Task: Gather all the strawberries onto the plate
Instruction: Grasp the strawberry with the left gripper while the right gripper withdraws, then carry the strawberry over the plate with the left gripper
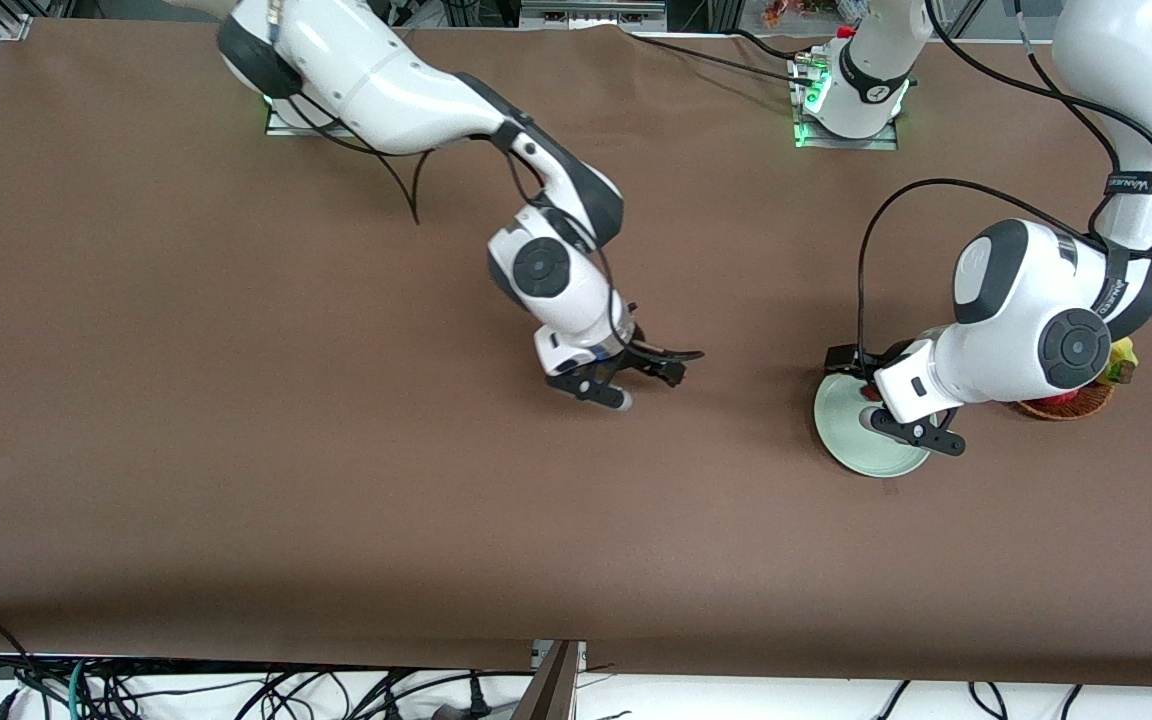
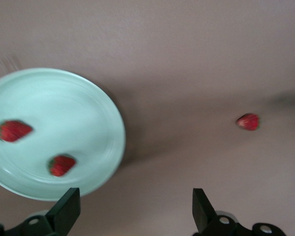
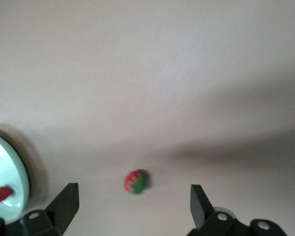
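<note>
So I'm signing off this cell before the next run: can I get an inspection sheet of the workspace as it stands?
Surface: brown table, flat cover.
Job's things: mint plate toward the left arm's end; two strawberries on it; a third strawberry on the bare table, off the plate.
Clutter: wicker basket beside the plate, mostly hidden by the left arm.
Hands: left hand open over the plate's edge, holding nothing; right hand open near mid-table above the loose strawberry, holding nothing.
Cables: black cables along both arms; a tangle below the table's near edge.
Surroundings: arm bases with green lights.
</note>
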